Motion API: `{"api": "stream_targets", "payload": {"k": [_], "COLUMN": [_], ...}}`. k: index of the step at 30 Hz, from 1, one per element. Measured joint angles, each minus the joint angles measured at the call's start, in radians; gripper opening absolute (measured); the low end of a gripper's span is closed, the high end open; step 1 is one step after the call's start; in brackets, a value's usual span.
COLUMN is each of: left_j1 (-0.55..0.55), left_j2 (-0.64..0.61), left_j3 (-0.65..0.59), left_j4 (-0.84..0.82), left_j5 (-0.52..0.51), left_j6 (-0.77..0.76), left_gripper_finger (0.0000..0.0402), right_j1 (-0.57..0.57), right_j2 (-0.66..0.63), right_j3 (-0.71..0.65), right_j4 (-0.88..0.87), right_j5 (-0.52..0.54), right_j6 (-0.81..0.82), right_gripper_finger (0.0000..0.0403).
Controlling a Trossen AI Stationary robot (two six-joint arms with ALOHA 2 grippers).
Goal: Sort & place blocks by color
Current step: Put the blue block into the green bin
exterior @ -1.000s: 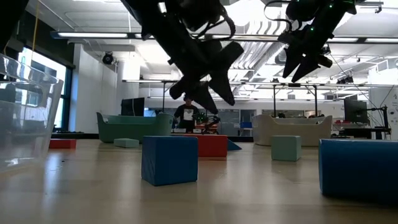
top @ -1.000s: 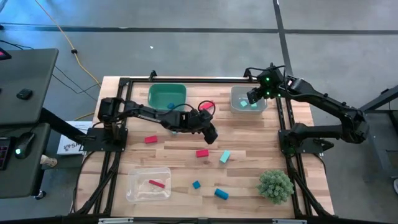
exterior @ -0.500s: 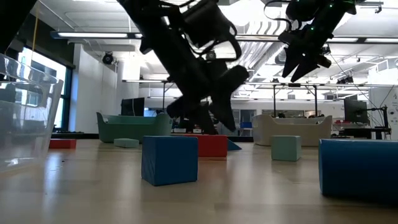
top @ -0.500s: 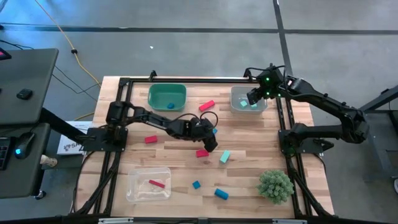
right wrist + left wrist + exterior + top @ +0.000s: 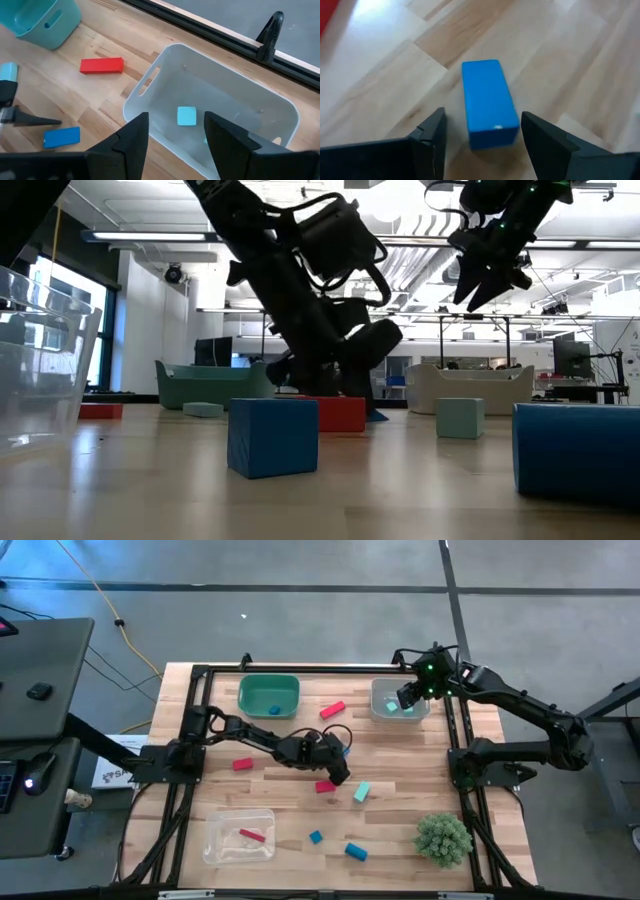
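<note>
My left gripper [image 5: 340, 768] is low over the middle of the table [image 5: 400, 840], and its two fingers [image 5: 432, 135] stand spread apart with nothing gripped. In the left wrist view a blue bar [image 5: 487, 102] lies flat on the wood between them, and I cannot tell if a finger touches it. In the high view only a small blue edge of this bar shows just beside my wrist.

My right gripper [image 5: 408, 698] hangs above the pale grey bin [image 5: 378, 692] near the far right corner of the table. Its fingers [image 5: 127, 142] are parted and they hold nothing. Inside this bin lies a light teal cube [image 5: 186, 116].

The green bin [image 5: 268, 695] stands at the far edge, left of the middle, and something small and blue lies in it. Between the two bins a red bar [image 5: 333, 710] lies on the wood. Another red block [image 5: 243, 764] is toward the left side, and a third red block [image 5: 324, 786] lies just in front of my left gripper. Near it, to the right, a light teal bar [image 5: 361, 792] lies tilted.

Toward the near edge there are a small blue cube [image 5: 316, 836] and a blue block [image 5: 356, 852]. The clear bin [image 5: 238, 837] at the near left holds one red bar [image 5: 251, 835]. The spiky green ball [image 5: 443, 838] stands near the near right corner.
</note>
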Motion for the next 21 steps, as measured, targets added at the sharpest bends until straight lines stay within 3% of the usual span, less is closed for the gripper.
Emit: {"api": "stream_targets", "payload": {"k": [10,21], "left_j1": [0.010,0.011], "left_j2": [0.004,0.006], "left_j3": [-0.001,-0.003], "left_j4": [-0.002,0.022], "left_j5": [-0.045,-0.032], "left_j6": [0.019,0.122], "left_gripper_finger": [0.0170,0.0026], "right_j1": [0.000,0.000], "right_j2": [0.000,0.000], "right_j3": [0.000,0.000], "right_j4": [0.000,-0.001], "right_j5": [-0.009,-0.008], "right_j6": [0.000,0.000], "right_gripper_finger": [0.0181,0.0181]}}
